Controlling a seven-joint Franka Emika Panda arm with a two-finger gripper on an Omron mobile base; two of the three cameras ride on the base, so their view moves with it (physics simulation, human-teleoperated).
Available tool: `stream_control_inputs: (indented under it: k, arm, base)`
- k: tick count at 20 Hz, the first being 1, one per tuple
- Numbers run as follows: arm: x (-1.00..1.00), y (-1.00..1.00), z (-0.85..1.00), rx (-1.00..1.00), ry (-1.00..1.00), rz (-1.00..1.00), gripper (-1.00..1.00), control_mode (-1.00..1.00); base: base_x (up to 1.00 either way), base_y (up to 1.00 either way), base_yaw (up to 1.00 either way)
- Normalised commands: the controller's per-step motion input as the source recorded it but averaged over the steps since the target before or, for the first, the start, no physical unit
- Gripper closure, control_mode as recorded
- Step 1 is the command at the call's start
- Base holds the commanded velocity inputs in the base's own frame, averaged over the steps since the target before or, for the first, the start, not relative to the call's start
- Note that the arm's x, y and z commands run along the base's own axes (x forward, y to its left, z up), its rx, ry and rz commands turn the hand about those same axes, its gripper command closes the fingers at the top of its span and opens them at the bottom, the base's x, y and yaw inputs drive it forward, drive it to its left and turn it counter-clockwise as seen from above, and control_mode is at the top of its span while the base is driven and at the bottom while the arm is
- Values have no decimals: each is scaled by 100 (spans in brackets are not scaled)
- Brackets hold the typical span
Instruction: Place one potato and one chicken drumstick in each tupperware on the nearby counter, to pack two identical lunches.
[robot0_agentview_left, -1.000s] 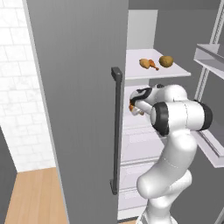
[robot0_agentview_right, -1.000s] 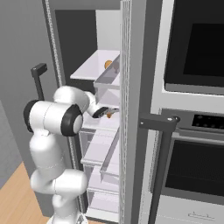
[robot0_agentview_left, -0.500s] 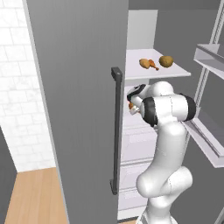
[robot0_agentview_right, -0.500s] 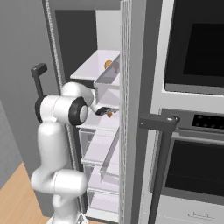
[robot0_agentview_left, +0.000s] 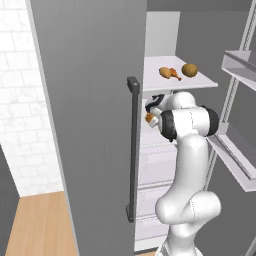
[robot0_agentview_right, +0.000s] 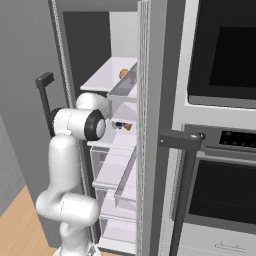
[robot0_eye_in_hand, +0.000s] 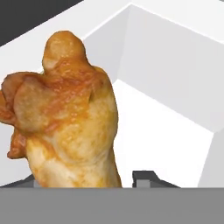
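From the left base view the arm is reaching into the open fridge, and the tool (robot0_agentview_left: 151, 111) sits at the middle shelf with a bit of orange-brown drumstick (robot0_agentview_left: 149, 117) right at its tip. One shelf up there's a second drumstick (robot0_agentview_left: 169, 73) lying next to a tan potato (robot0_agentview_left: 189, 70), both just sitting on the flat white shelf (robot0_agentview_left: 200, 81).

Right base view: same deal from the other side, the tool (robot0_agentview_right: 119, 125) tucked behind the door edge with the drumstick (robot0_agentview_right: 128, 127) just beside it. Can't tell from here whether the jaws are actually pinching it.

Hand view is basically all drumstick (robot0_eye_in_hand: 68, 118), lumpy, glazed golden-brown skin, knobby bone end up top, fat meaty part down by the two fingertips (robot0_eye_in_hand: 145, 179) I can see. I'd guess it's light, a bit slick and irregular, so the thick middle is the place to squeeze. Honestly can't tell if the tool has closed on it or is merely around it
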Motion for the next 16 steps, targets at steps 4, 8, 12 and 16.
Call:
stream_control_inputs:
  k: [4, 8, 12, 16]
  arm:
    - [-71, 31, -31, -14, -11, 0, 100, -100]
    - [-100, 7, -22, -6, -11, -1, 100, -100]
    - [-100, -5, 0, 0, -5, -4, 100, -100]
    - [-100, -14, 26, 1, 0, -7, 100, -100]
  base:
    - [0, 0, 0]
    - [0, 0, 0]
    - [0, 0, 0]
    - [0, 0, 0]
